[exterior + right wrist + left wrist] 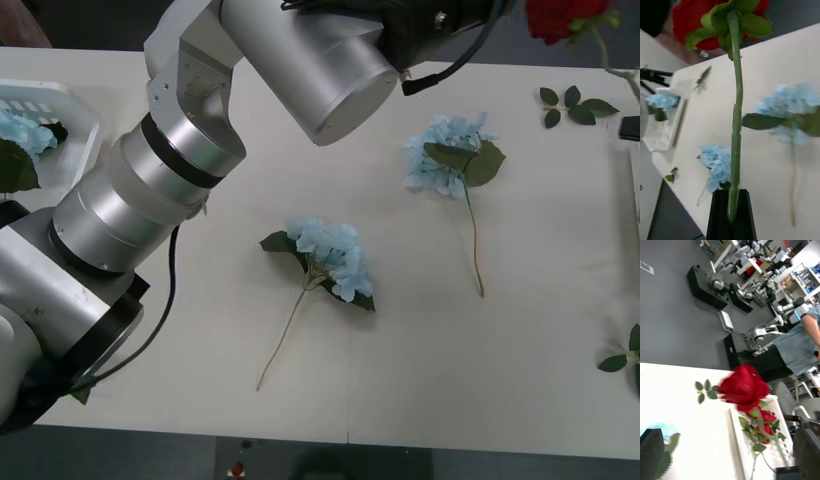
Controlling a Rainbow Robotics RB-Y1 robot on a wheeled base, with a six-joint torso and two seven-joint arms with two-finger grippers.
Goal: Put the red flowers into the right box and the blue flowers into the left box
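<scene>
Right wrist view: the right gripper (731,210) holds a red rose (720,22), black fingers (717,217) closed on its stem, bloom raised above the table (763,63). Left gripper's fingers (651,450) spread wide.

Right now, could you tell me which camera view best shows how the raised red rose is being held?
The right wrist view: the right gripper is shut on the red rose's stem. The front view catches only its bloom and part of its stem at the top right; the left wrist view shows the bloom above the right box.

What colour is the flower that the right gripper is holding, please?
Deep red, a rose on a green stem, clamped in the right gripper; clearest in the right wrist view.
</scene>
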